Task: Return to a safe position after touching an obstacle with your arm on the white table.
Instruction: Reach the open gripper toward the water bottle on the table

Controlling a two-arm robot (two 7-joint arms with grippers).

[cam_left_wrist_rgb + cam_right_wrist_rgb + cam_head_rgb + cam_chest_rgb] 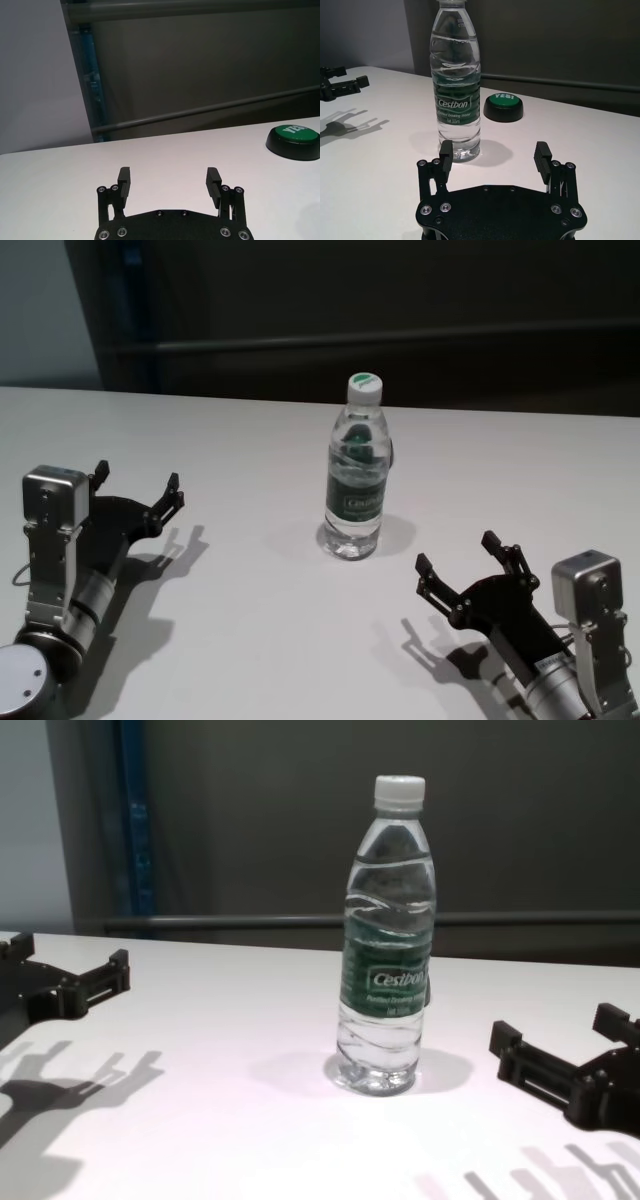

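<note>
The obstacle, a clear water bottle point(356, 480) with a white cap and a dark green "Cestbon" label, stands upright mid-table on the white table point(250, 590). It also shows in the right wrist view point(456, 100) and the chest view point(388, 950). My left gripper point(137, 478) is open and empty, low over the table far left of the bottle; it also shows in its wrist view point(169, 175). My right gripper point(457, 550) is open and empty, near and to the right of the bottle, apart from it point(494, 147). Neither arm touches the bottle.
A small dark dome with a green top point(503, 106) sits on the table just behind the bottle; it also shows in the left wrist view point(293, 141). A dark wall with a horizontal rail runs behind the table's far edge.
</note>
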